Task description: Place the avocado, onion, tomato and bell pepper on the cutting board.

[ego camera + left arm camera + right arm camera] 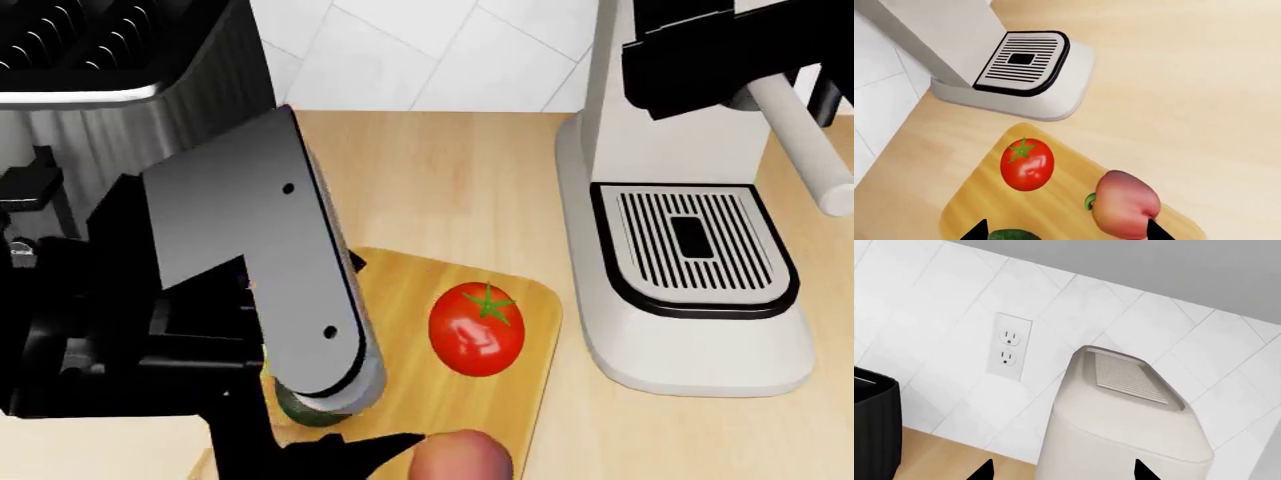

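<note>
Glossy red tomato [1027, 164] and dull pinkish bell pepper [1125, 204] lie on the cutting board [981, 195] beyond the left gripper's [1064, 231] parted fingers [977, 231].

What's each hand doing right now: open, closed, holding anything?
Left hand: open, fingertips apart over the cutting board, holding nothing; bell pepper lies near one tip.
Right hand: open, empty, pointed at the coffee machine.
</note>
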{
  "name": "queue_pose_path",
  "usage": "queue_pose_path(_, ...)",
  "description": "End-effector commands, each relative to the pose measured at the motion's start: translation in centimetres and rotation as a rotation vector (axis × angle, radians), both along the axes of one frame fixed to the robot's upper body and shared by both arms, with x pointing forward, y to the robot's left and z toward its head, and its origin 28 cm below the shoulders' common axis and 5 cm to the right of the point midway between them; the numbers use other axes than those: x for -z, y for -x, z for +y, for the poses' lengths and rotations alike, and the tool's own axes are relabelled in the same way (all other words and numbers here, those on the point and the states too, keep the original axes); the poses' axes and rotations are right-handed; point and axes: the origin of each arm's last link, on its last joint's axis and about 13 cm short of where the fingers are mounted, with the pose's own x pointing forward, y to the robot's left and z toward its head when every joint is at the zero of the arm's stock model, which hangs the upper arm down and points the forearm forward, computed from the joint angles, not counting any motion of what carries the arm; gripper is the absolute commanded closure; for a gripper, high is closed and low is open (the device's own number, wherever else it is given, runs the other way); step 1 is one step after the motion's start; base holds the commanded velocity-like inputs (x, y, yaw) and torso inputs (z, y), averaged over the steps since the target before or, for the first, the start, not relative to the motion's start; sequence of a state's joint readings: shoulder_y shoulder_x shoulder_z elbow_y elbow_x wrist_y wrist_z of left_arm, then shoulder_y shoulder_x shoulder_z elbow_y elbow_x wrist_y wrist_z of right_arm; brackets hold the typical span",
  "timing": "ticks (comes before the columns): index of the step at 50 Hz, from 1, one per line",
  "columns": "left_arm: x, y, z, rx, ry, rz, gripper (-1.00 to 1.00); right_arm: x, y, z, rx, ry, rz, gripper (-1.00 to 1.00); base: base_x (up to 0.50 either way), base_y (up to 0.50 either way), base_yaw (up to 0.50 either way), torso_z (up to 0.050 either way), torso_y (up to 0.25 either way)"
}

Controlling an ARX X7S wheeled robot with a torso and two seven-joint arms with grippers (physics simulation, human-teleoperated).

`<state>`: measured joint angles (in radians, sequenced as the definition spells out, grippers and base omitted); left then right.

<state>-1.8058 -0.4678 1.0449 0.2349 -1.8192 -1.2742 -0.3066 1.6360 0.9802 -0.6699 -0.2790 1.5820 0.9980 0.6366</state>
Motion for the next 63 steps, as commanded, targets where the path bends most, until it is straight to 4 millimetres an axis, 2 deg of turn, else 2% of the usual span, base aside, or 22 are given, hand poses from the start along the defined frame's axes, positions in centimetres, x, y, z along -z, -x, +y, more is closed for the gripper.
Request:
queue_pose_path(1,-1.1,0.8,1.5,-0.036,0.047,-0.017,-1.00,-0.4,0.4,0.1,0.001,0.004,-0.008,-1.00,0.00,0.00,0.00,0.000,0.000)
queue_pose_path(11,-2.0,2.4,3.2,-0.061,0.146,-0.039,-1.00,-0.4,1.0,0.1,0.003,0.001,-0.017,-1.00,0.00,0.00,0.00,0.000,0.000)
queue_pose_path(22,-2.1,4.4,4.9,-0.096,0.261,-0.056,-1.00,0.0,1.3,0.2,0.005,-0.006,-0.014,-1.00,0.00,0.00,0.00,0.000,0.000)
queue_pose_path(29,-2.3,5.2,5.7,-0.124,0.345,-0.079,-1.00,-0.5,3.3,0.5,0.005,0.002,-0.052,-1.00,0.00,0.00,0.00,0.000,0.000)
queue_pose_path(37,-3.2,7.2,6.3,-0.198,0.489,-0.181,-1.00,-0.1,5.2,0.9,-0.006,-0.018,-0.096,-1.00,0.00,0.00,0.00,0.000,0.000)
queue_pose_path(45,-3.1,9.1,6.7,-0.233,0.597,-0.258,-1.00,-0.1,7.6,1.9,-0.029,-0.018,-0.161,-1.00,0.00,0.00,0.00,0.000,0.000)
queue_pose_path(55,-3.4,11.4,7.8,-0.296,0.635,-0.398,-1.00,0.1,10.4,2.6,-0.035,-0.013,-0.219,-1.00,0.00,0.00,0.00,0.000,0.000)
queue_pose_path(63,-4.3,11.5,9.6,-0.390,0.696,-0.439,-1.00,0.2,12.4,3.1,-0.032,0.000,-0.263,-1.00,0.00,0.00,0.00,0.000,0.000)
